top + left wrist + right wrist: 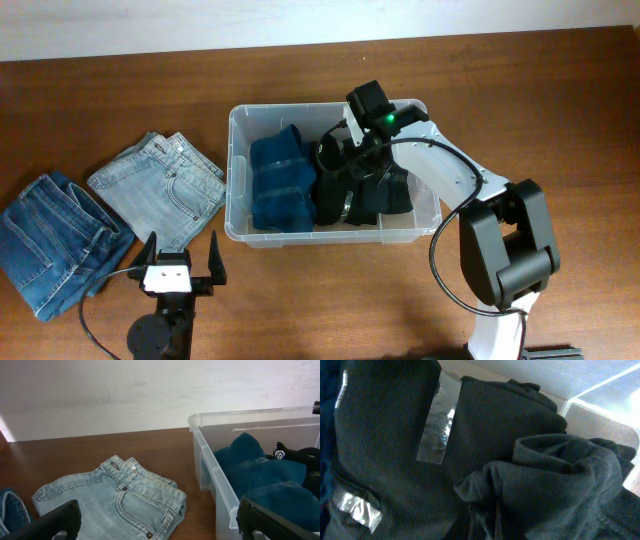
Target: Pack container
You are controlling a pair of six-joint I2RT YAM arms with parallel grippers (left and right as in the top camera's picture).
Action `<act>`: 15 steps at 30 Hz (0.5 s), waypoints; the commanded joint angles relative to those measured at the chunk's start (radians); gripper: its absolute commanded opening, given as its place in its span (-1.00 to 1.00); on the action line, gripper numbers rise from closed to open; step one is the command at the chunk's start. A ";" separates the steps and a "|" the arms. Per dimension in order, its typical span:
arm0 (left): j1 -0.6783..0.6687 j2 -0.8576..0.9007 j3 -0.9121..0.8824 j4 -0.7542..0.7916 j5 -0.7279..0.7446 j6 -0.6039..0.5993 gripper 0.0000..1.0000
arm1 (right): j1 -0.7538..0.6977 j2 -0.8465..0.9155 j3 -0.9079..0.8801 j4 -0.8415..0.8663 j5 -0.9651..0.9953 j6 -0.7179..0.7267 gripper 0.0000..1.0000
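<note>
The container (236,170) is a clear plastic bin at mid-table. It holds a folded dark blue garment (282,180) on its left and a black garment (388,192) with silver strips on its right. My right gripper (357,165) reaches down into the bin; in the right wrist view its fingers (495,515) are pinched on a bunched fold of the black garment (495,435). My left gripper (181,248) is open and empty near the front edge, hovering over light blue jeans (115,500). The bin wall (215,472) is on the right of the left wrist view.
Folded light blue jeans (160,188) lie left of the bin. Darker blue jeans (50,240) lie further left, at the table's left edge. A pale wall runs behind the wooden table.
</note>
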 commanded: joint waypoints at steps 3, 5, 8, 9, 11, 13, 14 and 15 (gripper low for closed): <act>0.003 -0.008 -0.008 0.001 0.000 0.009 0.99 | 0.004 -0.032 0.059 -0.051 0.008 0.006 -0.74; 0.003 -0.008 -0.008 0.001 0.000 0.009 0.99 | 0.004 -0.062 0.120 -0.099 0.008 0.002 -0.70; 0.003 -0.008 -0.008 0.001 0.000 0.009 0.99 | 0.000 -0.114 0.230 -0.184 0.011 0.003 -0.57; 0.003 -0.008 -0.008 0.001 0.000 0.009 0.99 | -0.007 -0.133 0.272 -0.219 0.013 0.004 -0.52; 0.003 -0.008 -0.008 0.001 0.000 0.009 0.99 | -0.031 -0.166 0.340 -0.283 0.019 0.004 -0.49; 0.003 -0.008 -0.008 0.001 0.000 0.009 0.99 | -0.068 -0.195 0.392 -0.334 0.029 0.004 -0.45; 0.003 -0.008 -0.008 0.001 0.000 0.009 0.99 | -0.094 -0.212 0.415 -0.356 0.035 0.004 -0.40; 0.003 -0.008 -0.008 0.001 0.000 0.009 0.99 | -0.135 -0.233 0.441 -0.383 0.039 0.003 -0.20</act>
